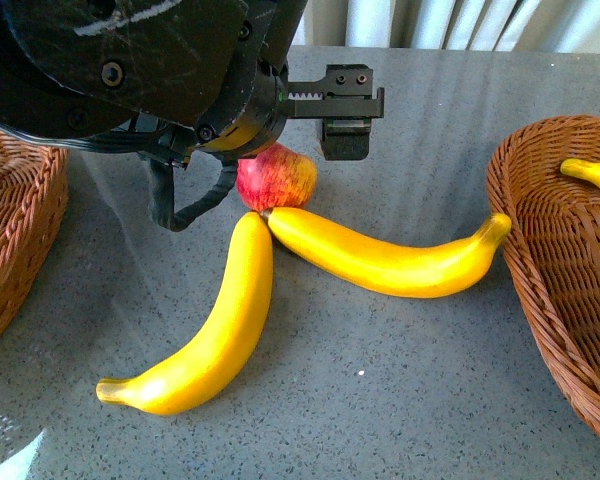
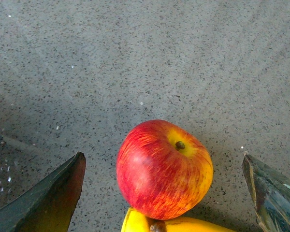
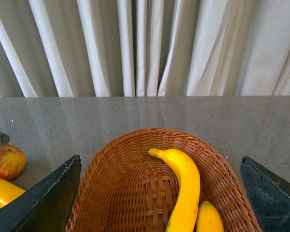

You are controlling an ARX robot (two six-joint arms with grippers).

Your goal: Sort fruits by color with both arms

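Note:
A red apple [image 1: 277,177] with yellow streaks rests on the grey table, touching the ends of two yellow bananas [image 1: 205,335] [image 1: 385,258]. My left gripper [image 1: 292,148] hangs open right above it. The left wrist view has the apple [image 2: 164,169] centred between the spread fingers [image 2: 53,198], apart from both, with a banana end [image 2: 179,224] beneath it. My right gripper [image 3: 160,158] is open and empty over the right wicker basket [image 3: 111,193], where two bananas [image 3: 183,193] [image 3: 208,217] lie. The right arm is out of the front view.
The right basket [image 1: 550,270] stands at the table's right edge with a banana tip [image 1: 592,172] showing. Another wicker basket [image 1: 15,220] is at the left edge. White curtains [image 3: 145,48] hang behind the table. My left arm's bulk hides the table's far left.

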